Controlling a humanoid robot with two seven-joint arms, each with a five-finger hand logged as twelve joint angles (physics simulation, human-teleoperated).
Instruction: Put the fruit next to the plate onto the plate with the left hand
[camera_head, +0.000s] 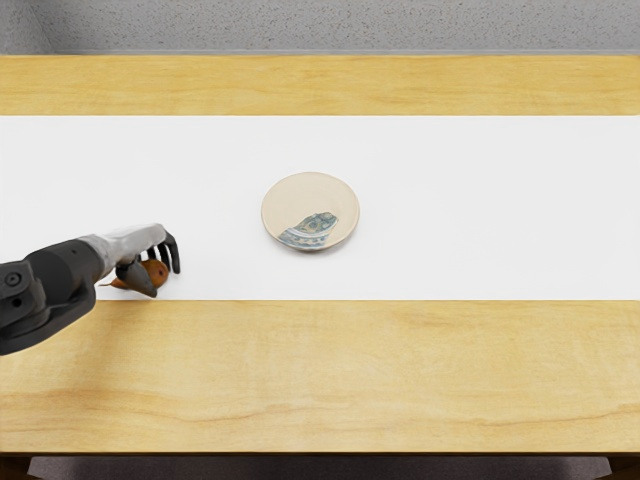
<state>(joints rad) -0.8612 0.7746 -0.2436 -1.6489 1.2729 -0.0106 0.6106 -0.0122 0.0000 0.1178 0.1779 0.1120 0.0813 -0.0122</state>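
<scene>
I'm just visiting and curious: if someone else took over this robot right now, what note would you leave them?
Left hand: fingers curled around the fruit, low at the left side of the table.
Right hand: not in view.
Plate: mid-table, to the fruit's right, holds nothing.
Done: the fruit looks grasped.
Left: lift it, carry it right, set it on the plate.

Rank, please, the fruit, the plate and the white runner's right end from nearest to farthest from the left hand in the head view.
1. The fruit, gripped in the left hand, far left.
2. The plate, mid-table, to its right.
3. The white runner's right end, at the picture's right edge.
</scene>
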